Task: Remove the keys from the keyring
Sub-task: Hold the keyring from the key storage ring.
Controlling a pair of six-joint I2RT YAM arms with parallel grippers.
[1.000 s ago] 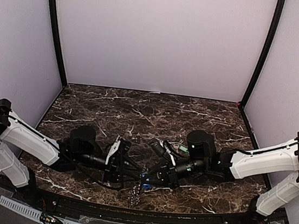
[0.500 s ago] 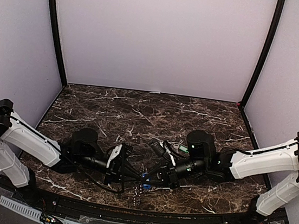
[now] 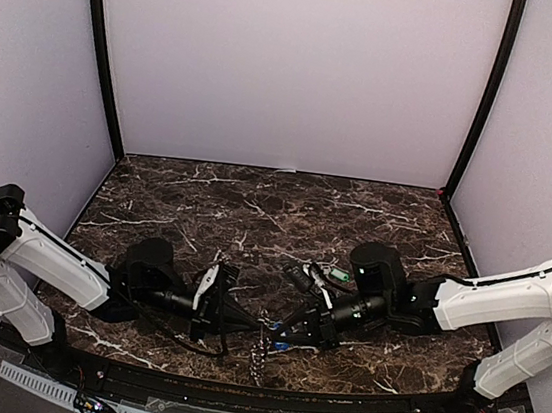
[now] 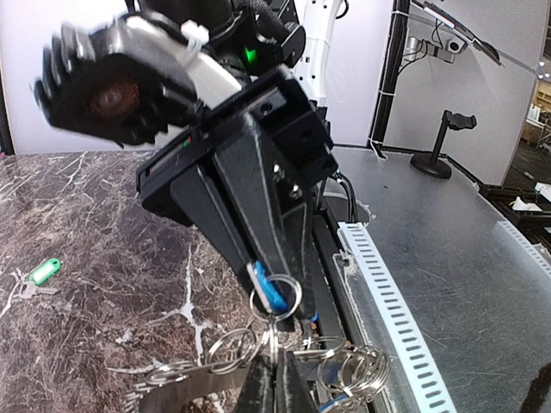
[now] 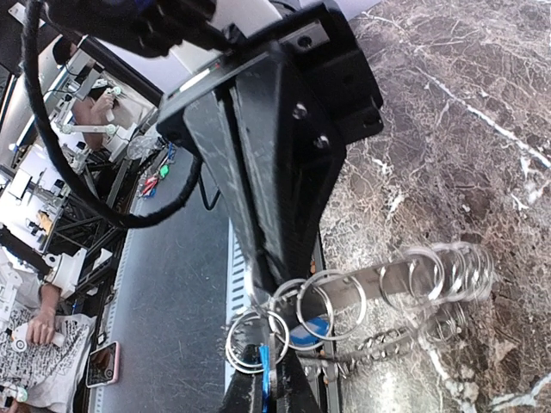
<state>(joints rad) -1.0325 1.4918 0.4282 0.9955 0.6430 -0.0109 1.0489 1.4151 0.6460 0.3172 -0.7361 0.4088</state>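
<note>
Left end effector (image 3: 250,318) has closed above marble table (image 3: 257,199), lilac walls (image 3: 293,68) around.

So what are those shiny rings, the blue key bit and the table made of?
The rings look like thin steel wire, polished: silvery, with bright glints. The blue key head looks like smooth plastic: one solid colour with a soft sheen. The table looks like dark polished marble with white veins, though it could be a printed surface.

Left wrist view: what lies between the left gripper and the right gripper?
In the left wrist view, a blue key and small metal rings lie between the left gripper below and the right gripper above.
</note>
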